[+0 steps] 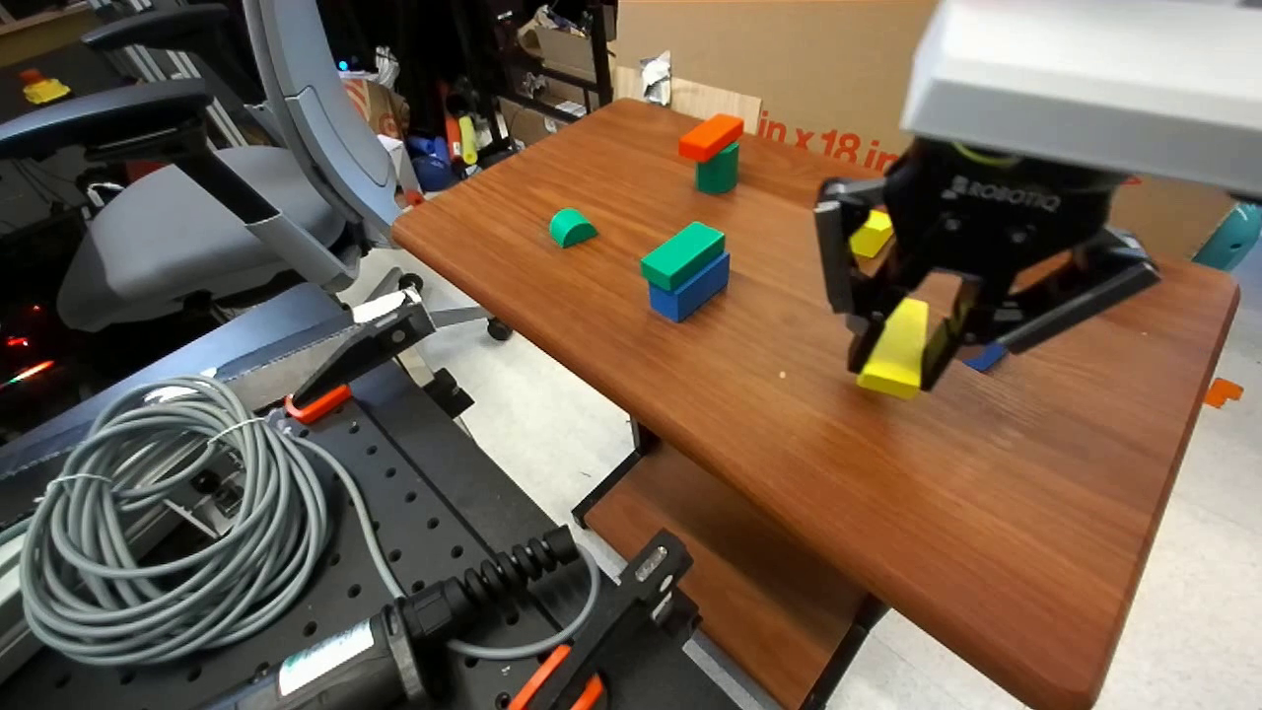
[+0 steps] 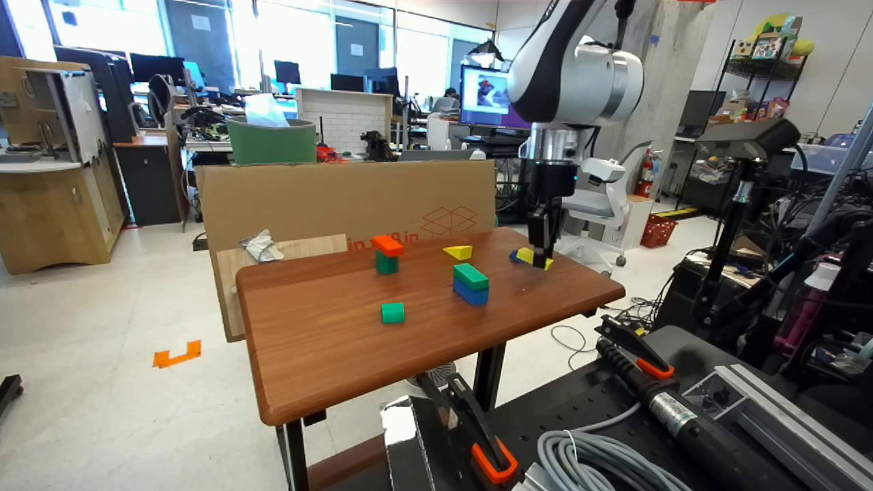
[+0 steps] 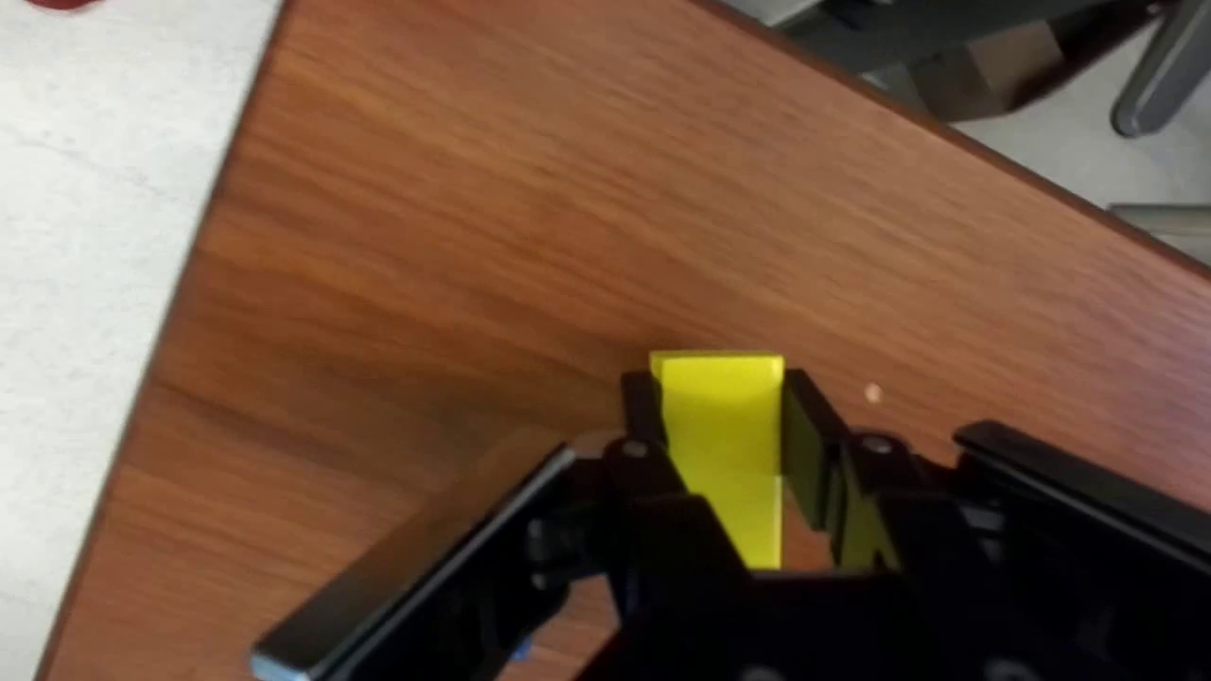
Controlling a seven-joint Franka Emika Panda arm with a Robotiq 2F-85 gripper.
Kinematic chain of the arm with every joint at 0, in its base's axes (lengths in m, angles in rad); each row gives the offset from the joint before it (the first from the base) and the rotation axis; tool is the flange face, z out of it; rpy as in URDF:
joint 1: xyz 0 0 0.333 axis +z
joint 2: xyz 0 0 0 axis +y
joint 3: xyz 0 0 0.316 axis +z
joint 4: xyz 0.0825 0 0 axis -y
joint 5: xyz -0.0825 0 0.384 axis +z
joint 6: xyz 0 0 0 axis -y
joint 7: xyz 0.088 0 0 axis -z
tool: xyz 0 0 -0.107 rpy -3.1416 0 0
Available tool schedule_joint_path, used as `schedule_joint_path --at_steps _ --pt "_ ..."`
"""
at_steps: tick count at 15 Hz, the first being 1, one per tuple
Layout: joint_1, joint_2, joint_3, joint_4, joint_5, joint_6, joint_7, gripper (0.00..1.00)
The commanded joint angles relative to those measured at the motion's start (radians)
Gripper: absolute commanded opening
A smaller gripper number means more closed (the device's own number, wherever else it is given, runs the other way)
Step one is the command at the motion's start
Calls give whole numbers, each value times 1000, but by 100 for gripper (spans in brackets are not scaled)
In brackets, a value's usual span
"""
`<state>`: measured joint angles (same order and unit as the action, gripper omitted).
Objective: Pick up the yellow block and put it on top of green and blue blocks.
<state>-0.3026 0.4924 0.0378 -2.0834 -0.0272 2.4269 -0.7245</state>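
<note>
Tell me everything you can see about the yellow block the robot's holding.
The yellow block is a long, flat bar, bright yellow and smooth-looking; its material I can't tell. Black fingers pinch it by two opposite sides, and in the wrist view one end pokes out just beyond them. It is over the brown table, but whether it touches the top isn't clear.

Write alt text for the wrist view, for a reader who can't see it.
A black claw at the bottom of the picture grips a long yellow block by its sides, over a brown wooden table. The table's edges slant along the left and upper right, with pale floor beyond. A small pale speck shows to the block's right.
</note>
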Motion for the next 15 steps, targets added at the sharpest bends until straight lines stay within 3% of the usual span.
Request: schedule_joint_path --at_steps 1,6,11,15 --pt "15 -108 27 -126 150 22 103 9" --pt "72 -189 39 -250 265 88 294 9" --pt "113 -337 92 -337 499 76 375 9" --pt "187 -388 65 -354 560 103 495 9"
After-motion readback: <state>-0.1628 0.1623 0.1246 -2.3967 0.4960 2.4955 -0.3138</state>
